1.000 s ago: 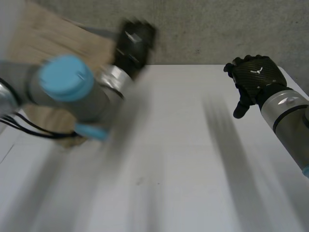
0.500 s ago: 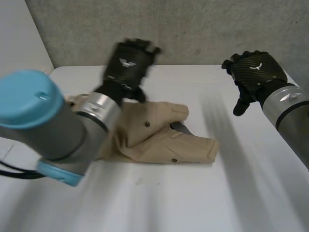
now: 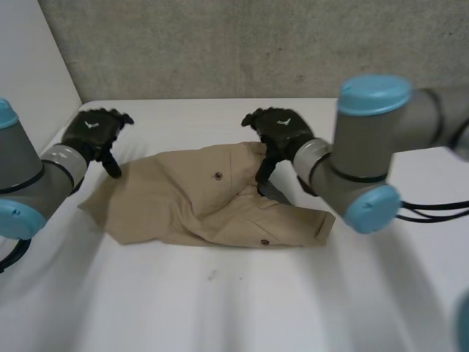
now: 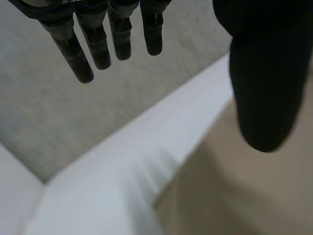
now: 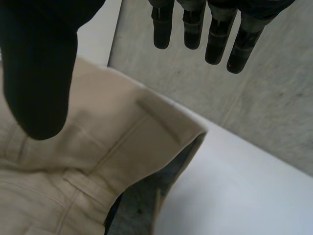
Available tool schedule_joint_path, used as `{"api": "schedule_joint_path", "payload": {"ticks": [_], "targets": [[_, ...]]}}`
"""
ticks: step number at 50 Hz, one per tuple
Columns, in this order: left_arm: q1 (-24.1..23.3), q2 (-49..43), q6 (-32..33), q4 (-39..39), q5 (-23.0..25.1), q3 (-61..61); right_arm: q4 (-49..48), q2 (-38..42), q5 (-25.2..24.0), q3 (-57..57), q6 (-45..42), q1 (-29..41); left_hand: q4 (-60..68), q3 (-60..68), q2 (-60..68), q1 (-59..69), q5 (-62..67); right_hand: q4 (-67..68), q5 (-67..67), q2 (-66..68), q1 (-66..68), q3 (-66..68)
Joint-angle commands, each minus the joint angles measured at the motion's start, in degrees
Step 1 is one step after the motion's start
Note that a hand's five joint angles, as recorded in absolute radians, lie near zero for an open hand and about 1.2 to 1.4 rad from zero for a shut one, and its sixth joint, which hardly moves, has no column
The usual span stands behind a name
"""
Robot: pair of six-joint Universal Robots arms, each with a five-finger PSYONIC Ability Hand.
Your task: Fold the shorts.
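Observation:
Tan shorts (image 3: 205,202) lie loosely bunched in the middle of the white table (image 3: 242,308), buttons up, one leg reaching right. My left hand (image 3: 94,130) hovers open at the shorts' far left corner; in the left wrist view its thumb (image 4: 264,88) hangs over the tan cloth (image 4: 244,196) while the straight fingers (image 4: 98,44) point past the table's edge. My right hand (image 3: 282,132) is open at the far right edge of the shorts. In the right wrist view its thumb (image 5: 39,73) sits above the waistband with a belt loop (image 5: 156,122). Neither hand grips cloth.
A grey concrete wall (image 3: 256,44) runs just behind the table's far edge, and a white panel (image 3: 29,73) stands at the far left. My right forearm (image 3: 359,169) is to the right of the shorts' right leg.
The left arm has swung off to the left, leaving the shorts lying on the table with its hand open. The right hand has come in from the far right to the shorts' far edge.

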Motion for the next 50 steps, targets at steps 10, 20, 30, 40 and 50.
{"api": "schedule_joint_path", "payload": {"ticks": [10, 20, 30, 40, 50], "targets": [[-3.4, -13.9, 5.8, -4.6, 4.4, 18.0, -0.6, 14.2, 1.1, -28.1, -5.0, 0.5, 64.2, 64.7, 64.1, 64.3, 64.2, 66.7, 66.8, 67.5, 68.4, 67.7], [-10.6, 0.9, 4.8, 26.6, -13.2, 23.1, -21.0, 1.0, 1.9, -31.5, -21.6, 0.5, 64.2, 64.7, 64.1, 64.3, 64.2, 66.7, 66.8, 67.5, 68.4, 67.7], [-11.4, 13.1, 1.4, 35.8, -16.3, 8.1, -24.6, -10.4, 1.4, -15.7, -23.2, -0.2, 64.2, 64.7, 64.1, 64.3, 64.2, 66.7, 66.8, 67.5, 68.4, 67.7], [-11.6, 19.1, 1.9, 32.5, -16.2, -18.0, -19.4, -18.2, 0.3, 11.1, -23.7, -2.4, 64.2, 64.7, 64.1, 64.3, 64.2, 66.7, 66.8, 67.5, 68.4, 67.7], [-17.0, 16.8, 6.2, 21.3, -16.7, -32.9, -11.8, -16.3, 0.1, 32.4, -31.6, -3.1, 64.2, 64.7, 64.1, 64.3, 64.2, 66.7, 66.8, 67.5, 68.4, 67.7]]}}
